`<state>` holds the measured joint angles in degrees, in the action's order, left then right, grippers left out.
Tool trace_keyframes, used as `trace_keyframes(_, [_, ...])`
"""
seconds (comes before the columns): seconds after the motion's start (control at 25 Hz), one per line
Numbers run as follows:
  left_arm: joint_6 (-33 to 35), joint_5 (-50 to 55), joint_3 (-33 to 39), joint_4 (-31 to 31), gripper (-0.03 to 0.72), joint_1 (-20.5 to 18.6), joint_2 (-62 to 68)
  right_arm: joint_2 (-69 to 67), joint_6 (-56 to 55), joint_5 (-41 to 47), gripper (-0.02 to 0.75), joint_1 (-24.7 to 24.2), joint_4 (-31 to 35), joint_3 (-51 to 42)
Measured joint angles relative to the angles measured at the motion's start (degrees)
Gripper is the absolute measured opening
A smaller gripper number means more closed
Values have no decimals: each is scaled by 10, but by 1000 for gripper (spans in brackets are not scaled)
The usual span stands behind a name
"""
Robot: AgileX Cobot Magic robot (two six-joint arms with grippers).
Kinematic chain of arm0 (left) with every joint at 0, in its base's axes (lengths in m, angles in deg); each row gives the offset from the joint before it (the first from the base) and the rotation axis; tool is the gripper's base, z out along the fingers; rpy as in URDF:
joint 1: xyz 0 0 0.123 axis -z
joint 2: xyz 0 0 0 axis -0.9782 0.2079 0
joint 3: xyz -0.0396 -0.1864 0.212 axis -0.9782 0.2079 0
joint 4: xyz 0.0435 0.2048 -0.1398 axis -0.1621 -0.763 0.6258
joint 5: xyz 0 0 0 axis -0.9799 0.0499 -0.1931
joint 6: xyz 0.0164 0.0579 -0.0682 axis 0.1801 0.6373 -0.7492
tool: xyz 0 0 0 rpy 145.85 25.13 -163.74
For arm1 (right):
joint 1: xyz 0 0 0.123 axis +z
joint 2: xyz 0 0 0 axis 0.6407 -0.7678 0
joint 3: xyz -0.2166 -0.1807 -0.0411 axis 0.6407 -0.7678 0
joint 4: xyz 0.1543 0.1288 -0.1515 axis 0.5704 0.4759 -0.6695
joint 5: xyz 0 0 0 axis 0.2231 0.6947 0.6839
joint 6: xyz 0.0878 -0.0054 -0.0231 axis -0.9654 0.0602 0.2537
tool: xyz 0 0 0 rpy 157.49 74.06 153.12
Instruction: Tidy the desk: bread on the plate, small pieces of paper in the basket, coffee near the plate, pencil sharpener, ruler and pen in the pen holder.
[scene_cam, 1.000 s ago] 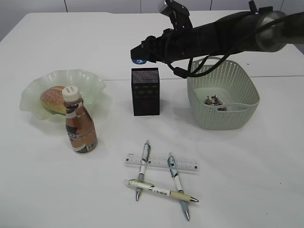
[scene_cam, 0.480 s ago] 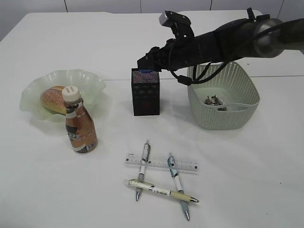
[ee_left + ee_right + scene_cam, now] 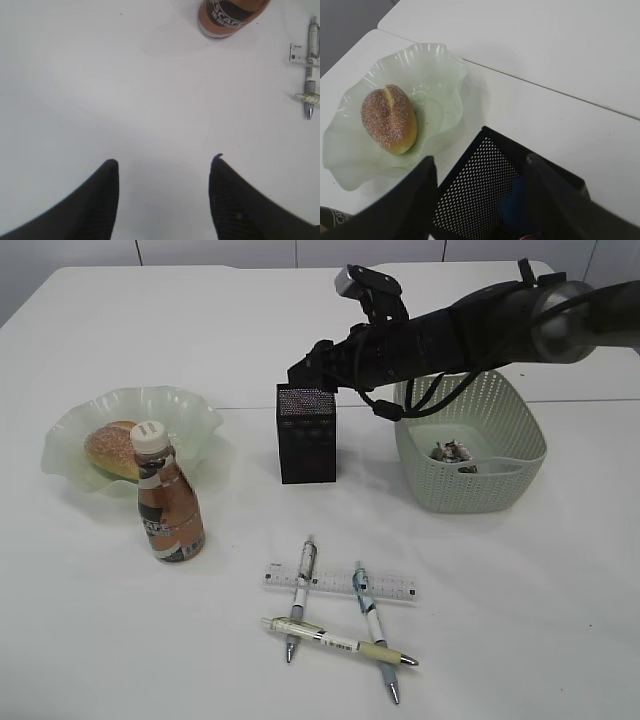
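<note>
My right gripper (image 3: 305, 368) (image 3: 481, 158) hovers open just above the black mesh pen holder (image 3: 307, 435) (image 3: 485, 190). A blurred blue pencil sharpener (image 3: 517, 200) sits inside the holder beside the right finger. The bread (image 3: 112, 448) (image 3: 389, 118) lies on the green wavy plate (image 3: 190, 410). The coffee bottle (image 3: 168, 505) (image 3: 230, 17) stands in front of the plate. The ruler (image 3: 340, 583) and three pens (image 3: 335, 640) lie crossed near the front edge. Paper pieces (image 3: 452, 451) are in the basket (image 3: 530, 430). My left gripper (image 3: 165, 160) is open over bare table.
The right arm stretches across the basket's back rim toward the pen holder. A table seam runs behind the plate and the holder. In the left wrist view a pen (image 3: 311, 75) and the ruler's end (image 3: 297, 52) show at the right edge.
The right gripper moved right and down over the pen holder, then its jaws widened. The blue sharpener no longer shows at its tips in the exterior view. The left gripper stayed still.
</note>
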<state>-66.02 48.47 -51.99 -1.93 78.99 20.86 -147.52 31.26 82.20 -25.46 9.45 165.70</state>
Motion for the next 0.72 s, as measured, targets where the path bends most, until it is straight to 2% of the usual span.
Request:
trace_keyframes(0.2, [0,0,0,0,423,0,0,0,-10,0,436,0,0,0])
trace_keyframes(0.28, [0,0,0,0,423,0,0,8,-28,0,439,0,-26,0])
trace_keyframes(0.36, [0,0,0,0,423,0,0,26,-89,9,440,0,-87,0])
trace_keyframes(0.48, [0,0,0,0,423,0,0,69,-204,60,439,0,-226,0])
trace_keyframes(0.56, [0,-1,0,0,423,0,0,93,-238,121,439,0,-309,1])
trace_keyframes(0.72, [0,-11,0,0,423,0,0,126,-262,240,439,2,-411,1])
